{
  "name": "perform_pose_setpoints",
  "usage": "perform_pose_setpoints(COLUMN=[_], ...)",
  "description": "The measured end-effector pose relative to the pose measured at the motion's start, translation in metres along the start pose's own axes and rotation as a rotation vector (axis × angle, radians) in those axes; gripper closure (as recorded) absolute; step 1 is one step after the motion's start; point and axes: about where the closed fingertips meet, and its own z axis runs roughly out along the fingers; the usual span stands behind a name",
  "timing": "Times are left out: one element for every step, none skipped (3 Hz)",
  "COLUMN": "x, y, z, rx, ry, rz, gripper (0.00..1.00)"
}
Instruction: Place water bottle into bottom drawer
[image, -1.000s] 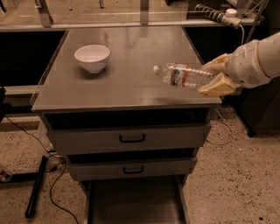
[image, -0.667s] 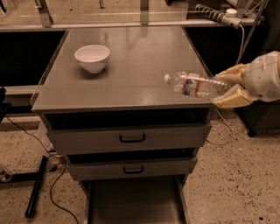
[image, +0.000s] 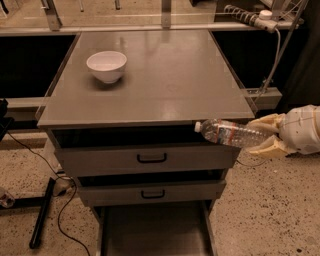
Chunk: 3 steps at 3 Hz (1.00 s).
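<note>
Half hiding the base end of the water bottle (image: 227, 133) inside the gripper (image: 264, 136), clenching on it from above and below with the cream fingers (image: 266, 122). Holding it in the air on its side, pointing the white cap away to the gripper's left and showing the label band just beside the fingertips. Hanging at the right edge of view, just off the front right corner of the counter (image: 170, 75), slightly below its top surface. Crossing the right end of the top drawer (image: 150, 159) with the cap end as seen from the camera; cannot tell whether touching that front or apart from it. Carrying the water bottle well above the bottom drawer (image: 155, 232) and off to its right, not yet inside. Finding that bottom drawer down and to the gripper's left, standing pulled out toward the camera, showing a grey floor between side rails. Passing over the middle drawer (image: 150, 192), sitting shut between the other two, lower left of the gripper. Noting a white bowl (image: 106, 66) resting upright on the counter, well apart, up and far to the gripper's left. Noting also a black stand leg (image: 42, 212) lying on the speckled floor, far left of the gripper and lower.
</note>
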Motion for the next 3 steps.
perform_pose_setpoints(x=[0.0,0.001,0.007], y=[0.0,0.007,0.035], z=[0.0,0.015,0.05], rx=[0.0,-0.024,-0.072], ry=[0.0,-0.012,-0.043], rz=[0.0,0.001,0.015], gripper=[1.0,1.0,1.0])
